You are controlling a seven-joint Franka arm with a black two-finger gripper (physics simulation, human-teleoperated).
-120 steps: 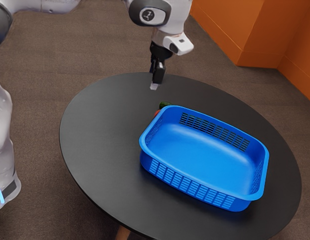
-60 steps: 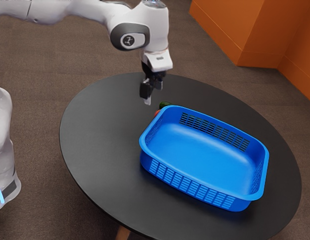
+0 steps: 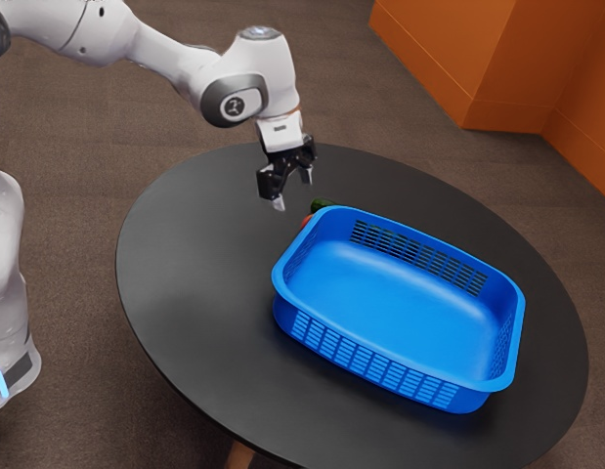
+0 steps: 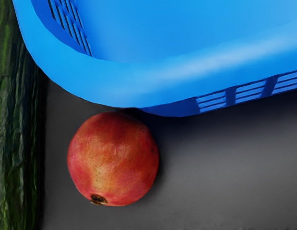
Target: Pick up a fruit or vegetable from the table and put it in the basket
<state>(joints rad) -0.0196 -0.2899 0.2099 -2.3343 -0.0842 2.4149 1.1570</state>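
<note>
The tool point(image 3: 292, 190) is lower now, turned & more to the ext. view's left, w/ its 2 fingers apart, & the round red fruit point(image 4: 113, 158) still sits on the tabletop point(image 3: 204, 283) just by the blue basket's point(image 3: 380, 366) corner, nr the green cuke point(image 4: 16, 120).

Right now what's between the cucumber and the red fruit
A strip of bare dark tabletop separates the cucumber from the red fruit in the wrist view.

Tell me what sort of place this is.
Probably a simulated indoor room, perhaps an office or lounge: there is brown carpet-like flooring, an orange wall and a round dark table bearing a blue basket.
</note>
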